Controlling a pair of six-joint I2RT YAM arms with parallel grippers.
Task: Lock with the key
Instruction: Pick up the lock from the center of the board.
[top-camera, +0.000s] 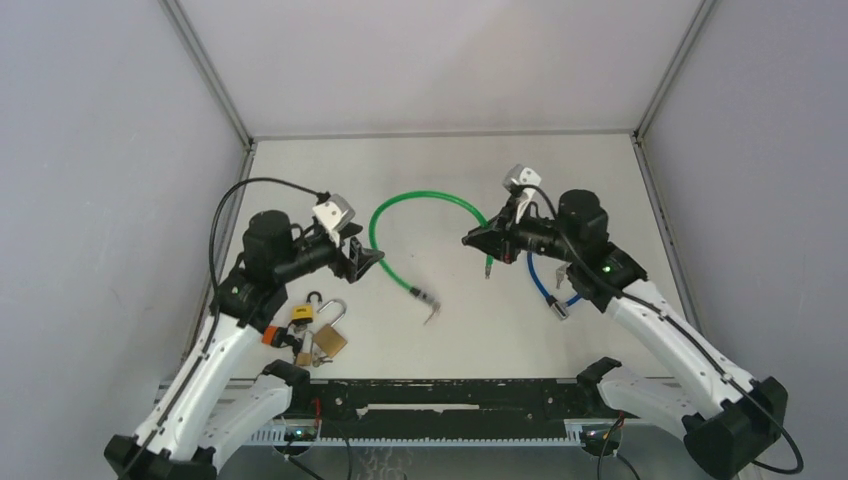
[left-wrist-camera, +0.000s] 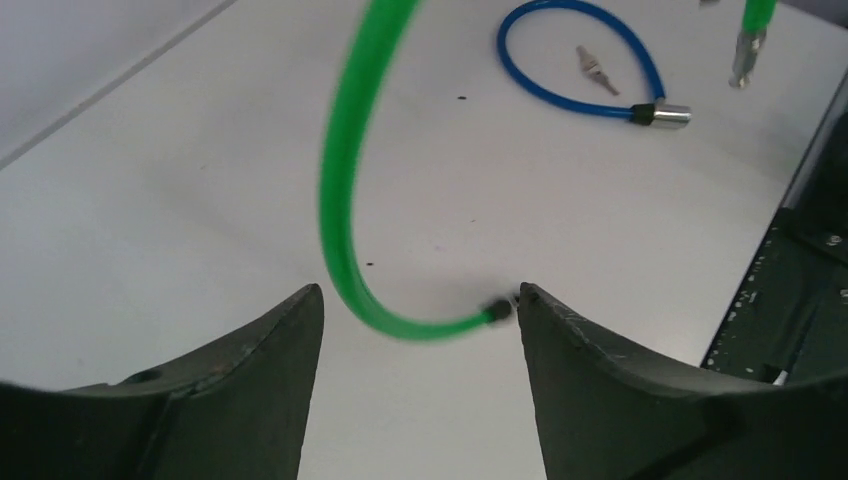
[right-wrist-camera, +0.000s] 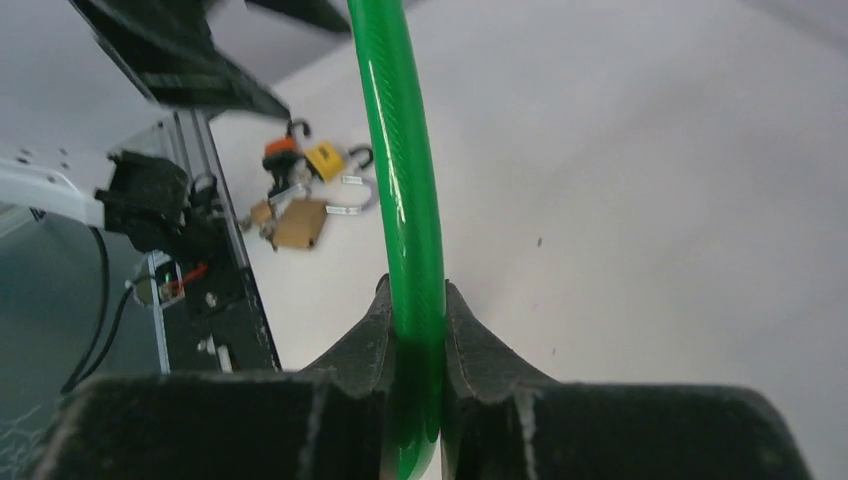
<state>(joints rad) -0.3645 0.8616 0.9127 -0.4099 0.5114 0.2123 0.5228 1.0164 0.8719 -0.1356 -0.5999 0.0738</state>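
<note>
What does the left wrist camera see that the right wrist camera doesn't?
Only the left wrist view: a blue cable lock and a small key inside its loop. Only the right wrist view: the right gripper clamped on the green cable, and a cluster of padlocks. Both: the left gripper, open, the green cable and the white table.

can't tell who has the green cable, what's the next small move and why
Probably lower the left hand and close on the green cable near its black-tipped end: that end shows between its open fingers, while the right hand clamps the cable further along.
</note>
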